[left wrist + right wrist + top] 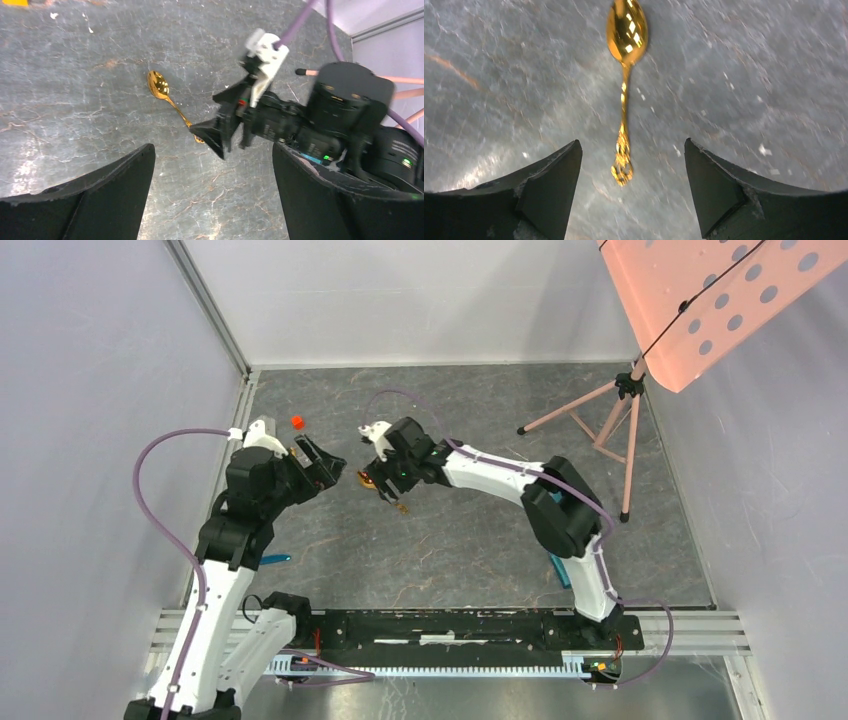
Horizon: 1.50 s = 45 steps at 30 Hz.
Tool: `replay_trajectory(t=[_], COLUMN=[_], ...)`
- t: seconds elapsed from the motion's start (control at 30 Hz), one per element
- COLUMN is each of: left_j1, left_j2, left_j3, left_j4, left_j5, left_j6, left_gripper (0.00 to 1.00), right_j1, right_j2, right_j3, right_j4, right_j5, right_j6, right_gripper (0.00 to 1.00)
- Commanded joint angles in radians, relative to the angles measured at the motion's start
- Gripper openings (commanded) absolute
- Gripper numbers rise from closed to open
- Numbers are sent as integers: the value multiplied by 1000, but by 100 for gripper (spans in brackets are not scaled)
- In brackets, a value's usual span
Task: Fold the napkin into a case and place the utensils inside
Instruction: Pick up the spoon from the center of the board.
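Grey marbled tabletop (450, 540), pale walls (90, 390) round it, pink perforated panel (700, 300) on tripod (610, 420) far rt

Spoon (626, 40) shiny polished gold metal. Surface (499, 75) grey marbled stone-look, smooth, mostly matt. Right end effector fingers (549, 192) black matt plastic, scuffed edges.

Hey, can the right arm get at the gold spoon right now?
Probably yes. The small shiny gold metal spoon lies between the open fingers of the right end effector, with nothing covering it.
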Motion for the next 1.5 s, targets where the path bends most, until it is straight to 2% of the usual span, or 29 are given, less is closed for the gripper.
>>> replay_trajectory(t=[0.0,0.27,0.4,0.53,0.7,0.8,1.07,1.3,1.47], left_j1=[1,0,1,1,1,1,1,1,1], left_j2=[-61,-108,-115,-114,-123,-125,-131,-141,-137], left_j3=[32,13,12,20,29,34,49,37,30], left_j4=[-93,-112,-105,-106,-114,-123,-141,-149,-151], left_j5=[-38,4,22,33,28,25,28,25,35], left_j6=[105,115,108,107,106,108,112,115,115], left_gripper=[93,93,92,92,92,92,92,92,92], right_j1=[54,98,110,110,108,104,90,88,82], right_j2=[114,255,317,358,407,427,442,409,322], right_j3=[198,345,412,454,513,518,502,484,443], right_j4=[-62,-51,-43,-27,-22,-15,2,9,26], right_j5=[83,152,213,246,256,256,218,218,212], right_j6=[-3,22,22,25,24,28,38,34,42], right_gripper=[81,88,88,84,74,72,56,45,36])
